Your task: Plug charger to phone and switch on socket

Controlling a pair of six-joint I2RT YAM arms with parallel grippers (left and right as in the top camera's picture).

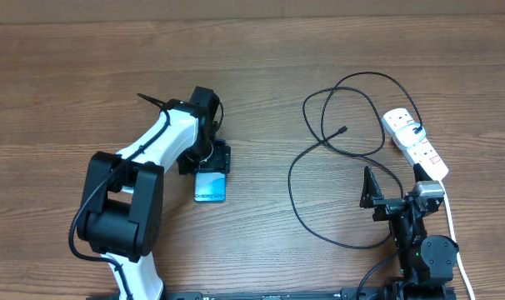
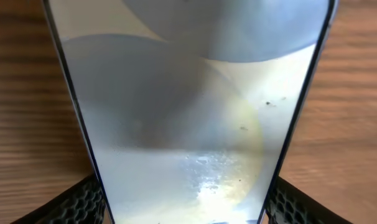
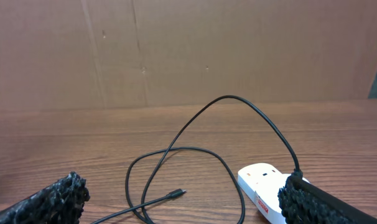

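The phone (image 1: 210,187) lies flat on the table left of centre, its blue screen up. My left gripper (image 1: 212,162) is over the phone's far end, shut on it. In the left wrist view the phone (image 2: 188,118) fills the frame, and both black fingers (image 2: 76,205) press against its long edges. The charger (image 1: 327,142) loops in coils at centre right, its plug tip (image 1: 342,129) lying free. The socket (image 1: 415,142) lies at the right with a white plug in it. My right gripper (image 1: 396,190) stands open near the front edge, facing the plug tip (image 3: 179,193) and the socket (image 3: 260,183).
A white cord (image 1: 454,237) runs from the socket toward the front right edge. Brown cardboard (image 3: 188,50) stands behind the table's far edge. Bare wood lies between the phone and the cable loops.
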